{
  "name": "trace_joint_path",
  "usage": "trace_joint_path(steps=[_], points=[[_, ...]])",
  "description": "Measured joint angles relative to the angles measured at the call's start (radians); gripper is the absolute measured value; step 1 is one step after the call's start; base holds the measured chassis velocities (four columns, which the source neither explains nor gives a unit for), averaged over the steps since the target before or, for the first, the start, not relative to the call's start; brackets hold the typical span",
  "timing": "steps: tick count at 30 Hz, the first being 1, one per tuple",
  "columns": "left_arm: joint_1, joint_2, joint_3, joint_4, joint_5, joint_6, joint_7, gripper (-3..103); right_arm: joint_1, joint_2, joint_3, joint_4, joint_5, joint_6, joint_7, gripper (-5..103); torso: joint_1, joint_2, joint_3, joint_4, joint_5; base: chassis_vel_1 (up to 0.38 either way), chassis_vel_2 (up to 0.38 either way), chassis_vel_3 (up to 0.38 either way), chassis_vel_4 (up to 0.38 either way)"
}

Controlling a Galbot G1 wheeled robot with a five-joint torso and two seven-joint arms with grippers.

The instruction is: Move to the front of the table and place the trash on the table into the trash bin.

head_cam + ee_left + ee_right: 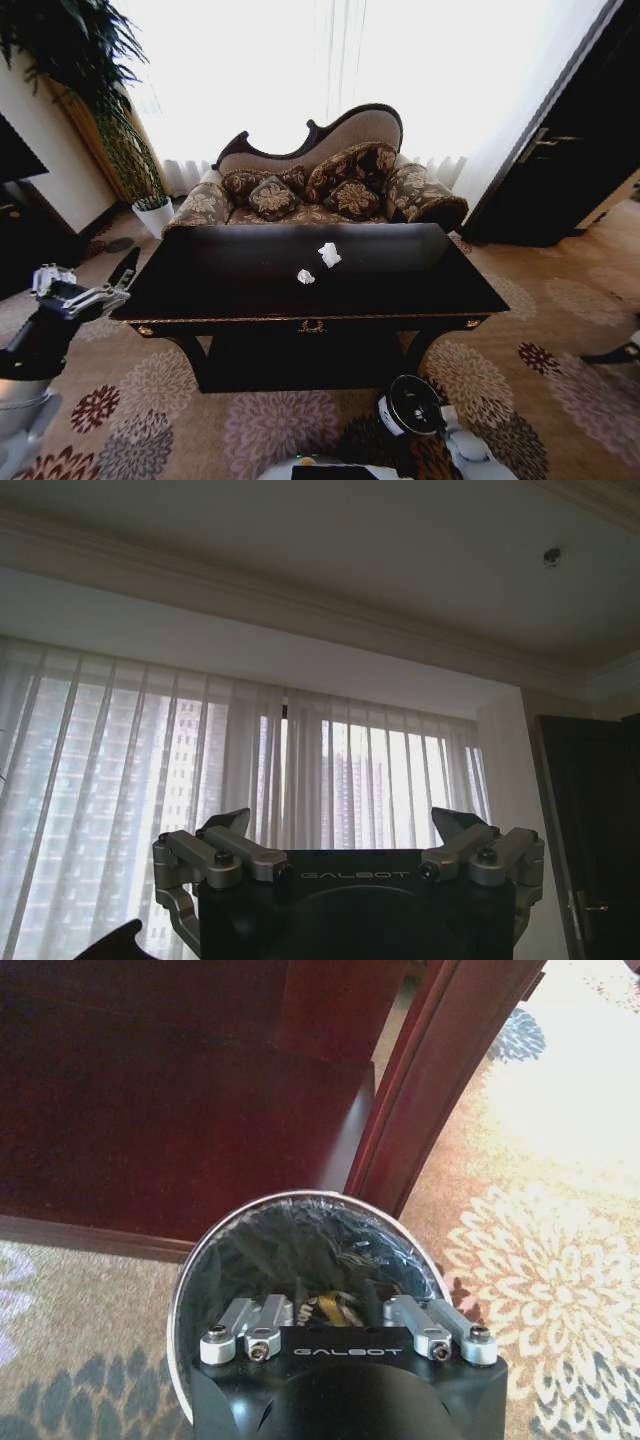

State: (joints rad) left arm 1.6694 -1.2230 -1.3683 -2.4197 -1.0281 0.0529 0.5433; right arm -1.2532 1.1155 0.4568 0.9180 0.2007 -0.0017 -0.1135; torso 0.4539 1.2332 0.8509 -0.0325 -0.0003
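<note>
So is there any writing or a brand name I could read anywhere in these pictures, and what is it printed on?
"GALBOT": on the black body of the left gripper, in its wrist view.
"GALBOT": on the black body of the right gripper, which hangs over the round lined trash bin.
The bin's white label in the head view: too small to read.

Left gripper (343, 825) points up w/ fingers (228, 830) spread wide, nothing btwn them. Behind: sheer curtains (200, 770) over bright windows, ceiling (300, 540), dark door (590, 830).
</note>
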Motion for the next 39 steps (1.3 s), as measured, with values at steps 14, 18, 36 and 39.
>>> trace_joint_path(steps=[14, 18, 36, 39], points=[[-0.016, -0.013, 0.035, 0.01, 0.022, -0.001, 0.002, 100, -0.101, 0.004, 0.034, 0.202, -0.068, 0.085, -0.206, 86, 0.0, 0.0, 0.0, 0.0002, 0.0, 0.0, 0.0, 0.0, 0.0], [-0.01, -0.018, 0.037, -0.002, 0.023, -0.001, 0.002, 100, -0.154, -0.006, 0.055, 0.27, -0.082, 0.164, -0.353, 96, 0.0, 0.0, 0.0, 0.0001, 0.0001, 0.0, 0.0, 0.0, 0.0], [0.013, -0.031, 0.015, -0.03, 0.005, -0.004, 0.001, 100, -0.298, 0.01, 0.08, 0.616, 0.293, 0.365, -1.105, 100, 0.0, 0.0, 0.0, 0.0, 0.0, 0.0, 0.0, 0.0, 0.0], [0.016, -0.037, 0.016, -0.037, 0.005, -0.005, 0.001, 100, -0.303, 0.007, 0.092, 0.692, 0.351, 0.342, -1.183, 100, 0.0, 0.0, 0.0, 0.0001, 0.0, 0.0, 0.0, 0.0, 0.0]])
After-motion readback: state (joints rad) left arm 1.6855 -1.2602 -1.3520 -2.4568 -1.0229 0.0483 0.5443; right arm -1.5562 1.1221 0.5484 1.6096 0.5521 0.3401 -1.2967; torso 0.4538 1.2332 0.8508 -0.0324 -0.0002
